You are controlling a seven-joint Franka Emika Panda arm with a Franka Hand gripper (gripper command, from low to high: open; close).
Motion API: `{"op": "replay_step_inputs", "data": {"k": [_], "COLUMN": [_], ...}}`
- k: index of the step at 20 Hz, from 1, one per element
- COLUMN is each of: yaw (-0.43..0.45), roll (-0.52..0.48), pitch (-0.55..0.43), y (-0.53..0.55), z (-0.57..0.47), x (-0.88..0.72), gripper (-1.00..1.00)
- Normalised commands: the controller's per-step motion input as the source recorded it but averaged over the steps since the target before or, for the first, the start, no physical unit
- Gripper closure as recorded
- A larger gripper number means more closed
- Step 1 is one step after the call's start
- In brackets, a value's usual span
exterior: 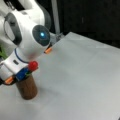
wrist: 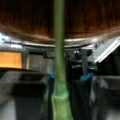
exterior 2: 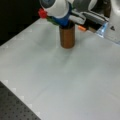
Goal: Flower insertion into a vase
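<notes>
Stem [wrist: 59,50] fills the wrist view up close, green and upright, running between the dark fingers [wrist: 30,92] of the hand [wrist: 60,100], which look clamped on it, though it's blurry down there. Past it, the brown vase [wrist: 82,17] rim curves across the top. In both front views the hand [exterior: 22,73] [exterior 2: 61,21] sits right on top of the vase [exterior: 27,87] [exterior 2: 67,36], red flower [exterior: 33,65] [exterior 2: 42,13] poking out sideways. Vase stands upright on the grey bench [exterior: 80,80] [exterior 2: 62,80].
</notes>
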Motion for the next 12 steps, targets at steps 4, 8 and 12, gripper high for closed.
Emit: {"op": "replay_step_inputs", "data": {"k": [4, 8, 12], "yaw": [-0.127, -0.131, -0.134], "roll": [-0.018, -0.016, -0.015], "pitch": [0.026, 0.042, 0.048], "y": [0.1, 0.1, 0.1], "z": [0.0, -0.02, -0.03], "x": [0.26, 0.22, 0.21], "gripper": [-1.0, -1.0, -1.0]}}
